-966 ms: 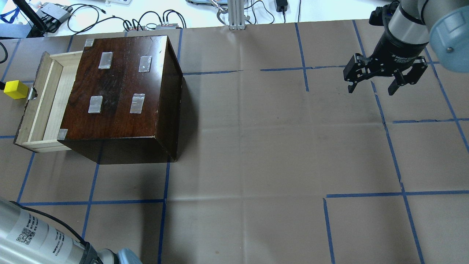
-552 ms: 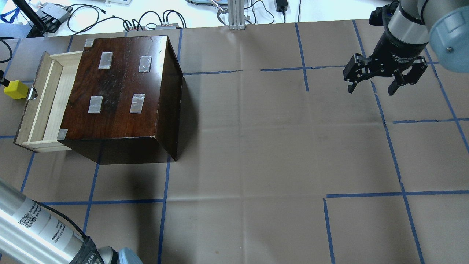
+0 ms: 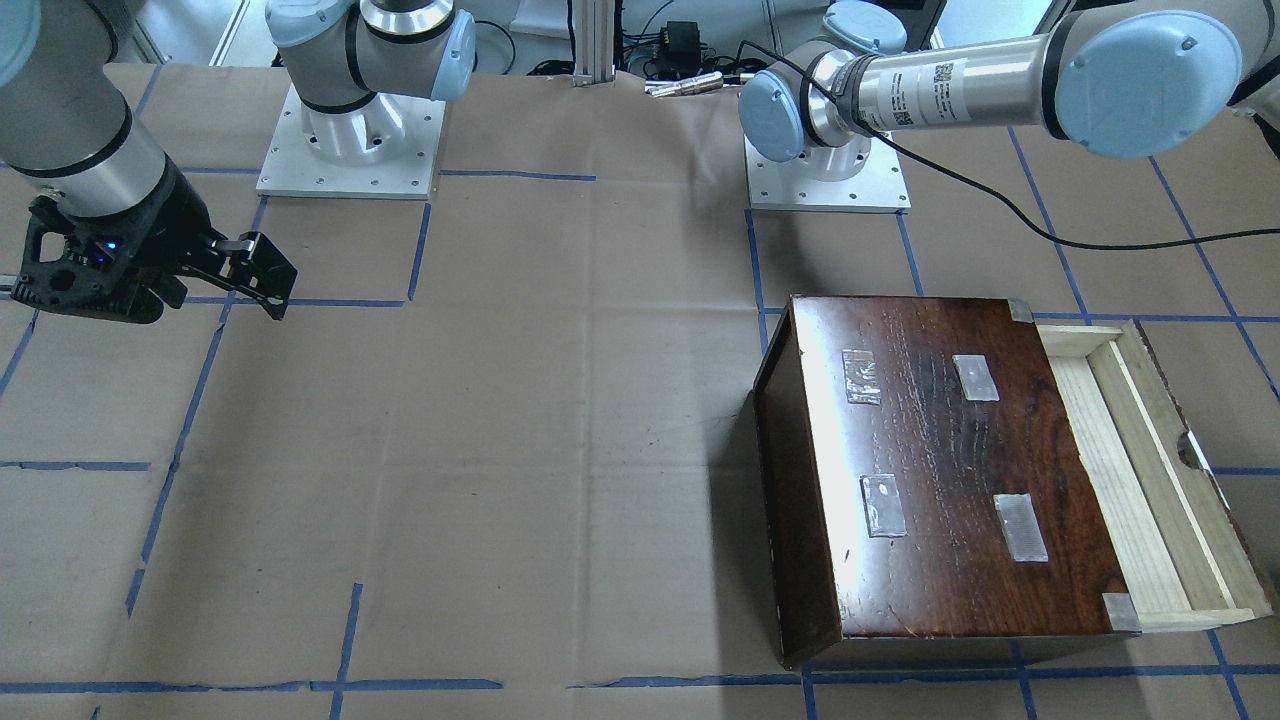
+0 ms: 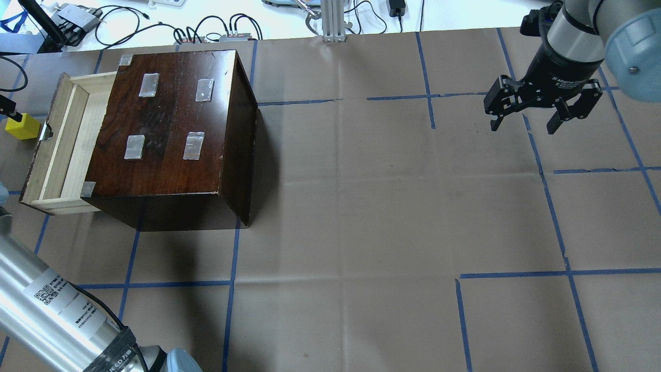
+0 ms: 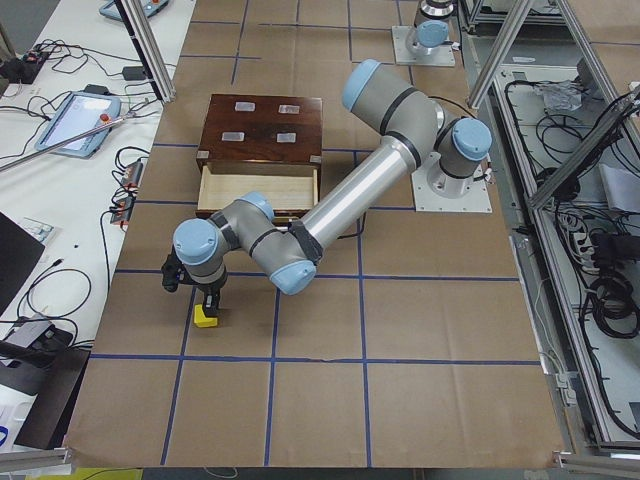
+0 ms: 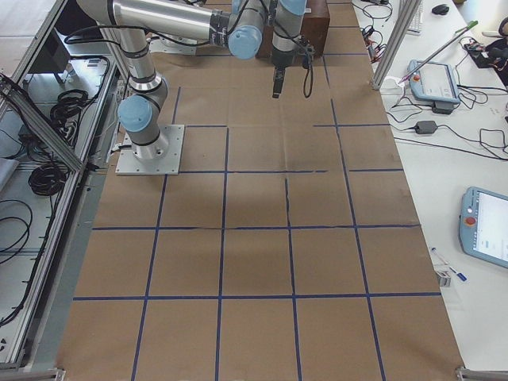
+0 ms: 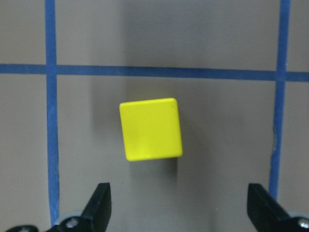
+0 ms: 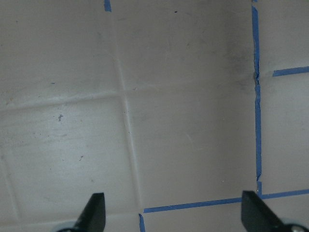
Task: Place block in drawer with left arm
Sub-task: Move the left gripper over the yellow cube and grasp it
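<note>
Left end effector (image 7: 178, 194) is hovering released above the block (image 7: 151, 129), lying on the bench (image 4: 361, 206) at the overhead frame's left edge, just beside the pulled-out drawer (image 4: 82, 144). Right end effector (image 4: 523, 127) is hanging released, upper right.

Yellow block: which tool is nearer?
Left. The left tool hangs open just above the block; the right tool is far across the table, past the cabinet.

Overhead from behind, front opposite, both showing cabinet (image 4: 170, 124), 2 end views, 2 wrist views downward
</note>
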`<act>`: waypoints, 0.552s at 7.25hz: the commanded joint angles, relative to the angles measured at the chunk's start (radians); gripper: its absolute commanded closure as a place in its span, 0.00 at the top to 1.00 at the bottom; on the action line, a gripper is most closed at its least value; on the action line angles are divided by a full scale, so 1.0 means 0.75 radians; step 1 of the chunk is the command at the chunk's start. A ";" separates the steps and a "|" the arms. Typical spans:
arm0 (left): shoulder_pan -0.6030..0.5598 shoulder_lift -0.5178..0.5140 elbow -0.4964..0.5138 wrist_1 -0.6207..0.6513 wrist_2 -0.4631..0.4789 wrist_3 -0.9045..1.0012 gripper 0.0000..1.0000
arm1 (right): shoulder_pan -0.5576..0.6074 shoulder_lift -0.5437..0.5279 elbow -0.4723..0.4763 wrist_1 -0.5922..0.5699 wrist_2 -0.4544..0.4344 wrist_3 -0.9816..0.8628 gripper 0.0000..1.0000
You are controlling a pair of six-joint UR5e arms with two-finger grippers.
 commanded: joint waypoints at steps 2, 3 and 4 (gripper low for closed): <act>0.000 -0.103 0.083 0.002 -0.005 -0.004 0.98 | 0.000 0.000 0.002 0.000 0.000 0.000 1.00; 0.000 -0.107 0.087 0.002 -0.003 -0.004 0.98 | 0.000 0.000 0.000 0.000 0.002 0.000 1.00; 0.000 -0.125 0.103 0.004 -0.005 -0.004 0.93 | 0.000 0.000 0.002 0.000 0.000 0.000 1.00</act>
